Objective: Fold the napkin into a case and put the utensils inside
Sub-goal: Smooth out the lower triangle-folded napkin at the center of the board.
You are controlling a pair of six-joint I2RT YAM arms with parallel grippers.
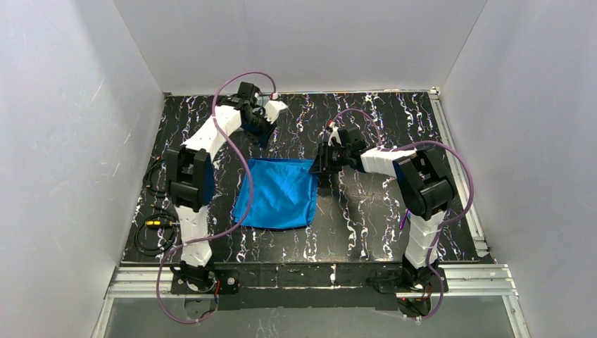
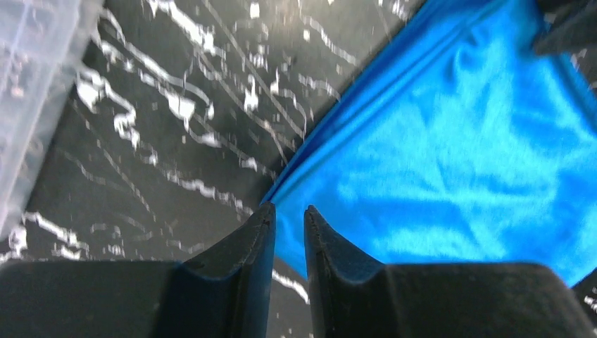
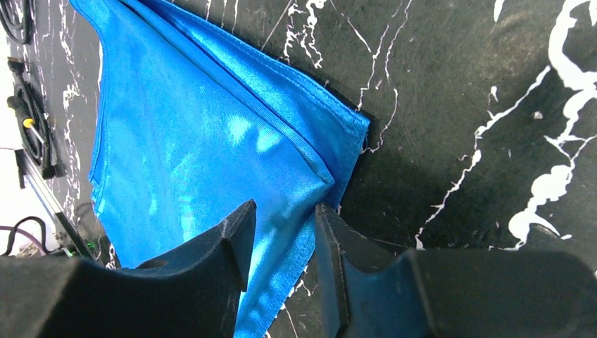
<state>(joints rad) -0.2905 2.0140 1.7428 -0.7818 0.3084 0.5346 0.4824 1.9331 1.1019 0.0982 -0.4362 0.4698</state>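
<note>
Where glossy blue napkin [image 1: 278,193] lies layered on marbled black table [image 1: 366,211]: left hand [image 2: 288,208], right hand [image 3: 285,206] slightly parted.

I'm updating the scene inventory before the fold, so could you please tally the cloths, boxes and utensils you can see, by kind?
Blue napkin: 1
Clear plastic box: 1
Utensils: 0 in view
Total: 2

1 napkin [image 1: 276,193], 1 clear box [image 2: 28,84], 2 arms [image 1: 204,141] [image 1: 387,160].
</note>
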